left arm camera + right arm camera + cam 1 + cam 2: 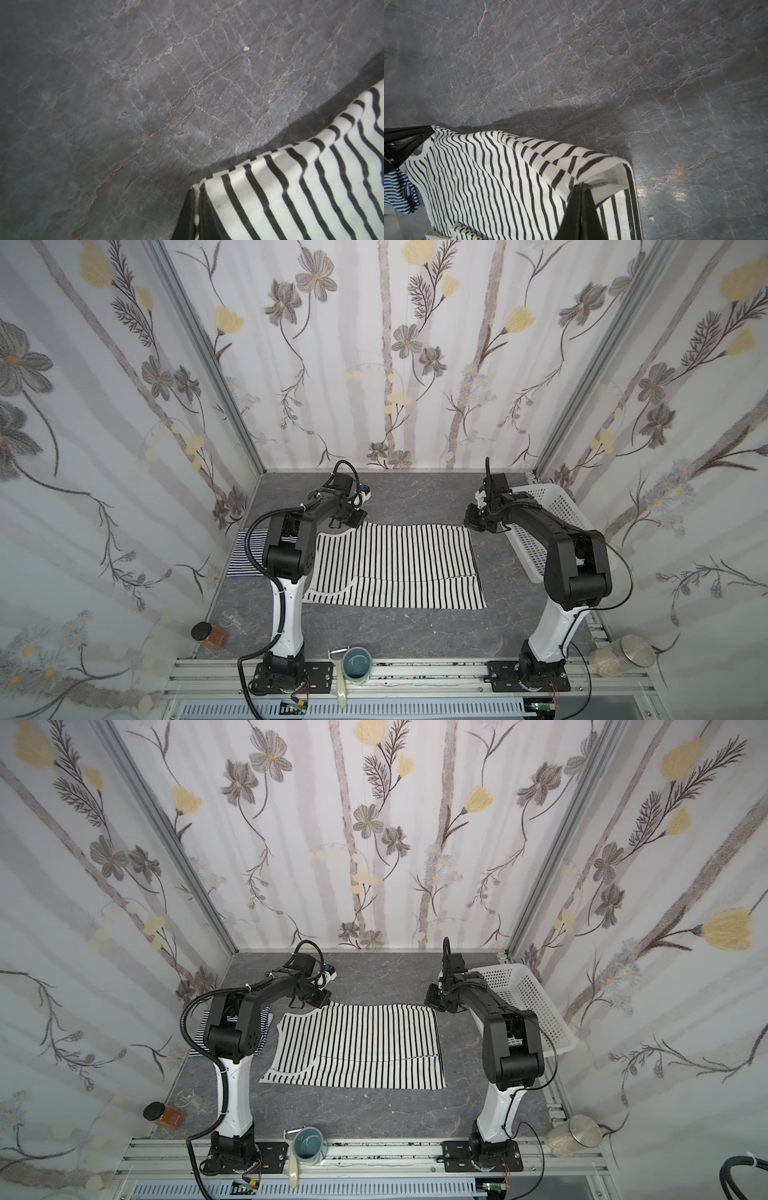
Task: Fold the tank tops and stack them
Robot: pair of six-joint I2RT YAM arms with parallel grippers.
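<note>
The black-striped tank top (395,564) lies spread flat in the middle of the bench (415,497). Its long axis goes left to right in both top views, with the straps toward the left and the hem toward the right. The left claw (196,193) is clamped on its far corner at the strap end, the right claw (581,185) on its far hem corner, where the cloth folds over. The navy-striped tank top (245,551) lies just beside the strap end, mostly hidden under the left arm; it seems bunched, but I cannot tell well. A white basket (552,506) leans at the right wall behind the right arm. The near part of the bench is open; a mug (358,664) stands on the front rail, a jar (208,635) near the left front corner.
</note>
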